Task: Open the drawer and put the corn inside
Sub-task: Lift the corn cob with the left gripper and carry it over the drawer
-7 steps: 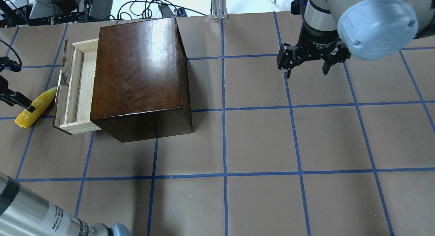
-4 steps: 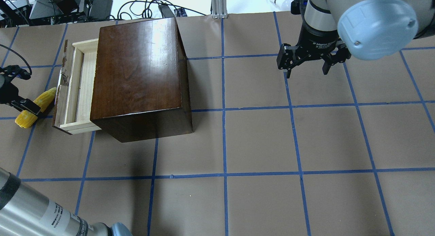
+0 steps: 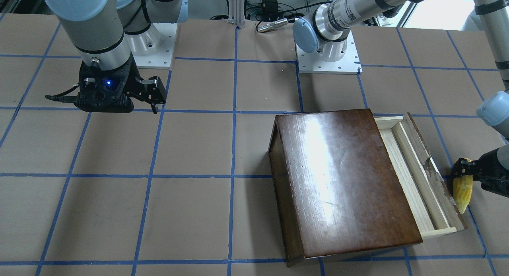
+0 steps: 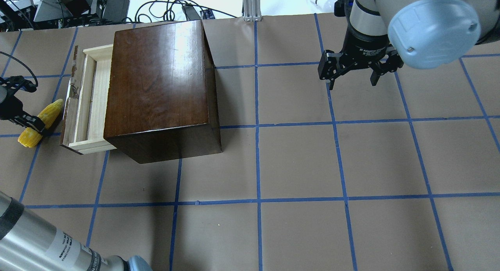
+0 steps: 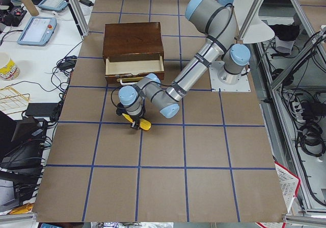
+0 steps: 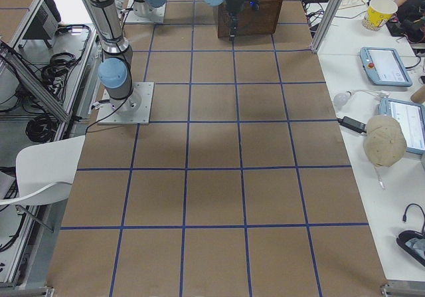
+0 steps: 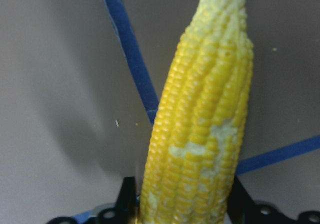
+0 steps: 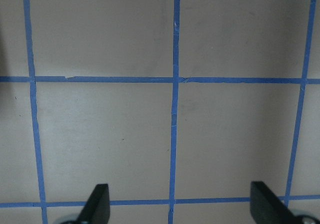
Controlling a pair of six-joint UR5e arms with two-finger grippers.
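Note:
The yellow corn lies across my left gripper at the table's left edge, just left of the drawer's dark front panel. The gripper is closing on the corn, which fills the left wrist view between the two fingers, its tip pointing away. The corn also shows in the front-facing view and the left view. The pale wood drawer is pulled partly out of the dark-brown box and holds nothing. My right gripper is open and empty over the far right of the table.
The table is brown paper with a blue tape grid. The right wrist view shows only this paper between the open fingers. Cables and equipment lie beyond the far edge. My left arm's forearm crosses the near left corner.
My left gripper has moved down over the corn's middle and is closing on it. The corn has shifted slightly to the left. The right arm and the drawer have not moved.

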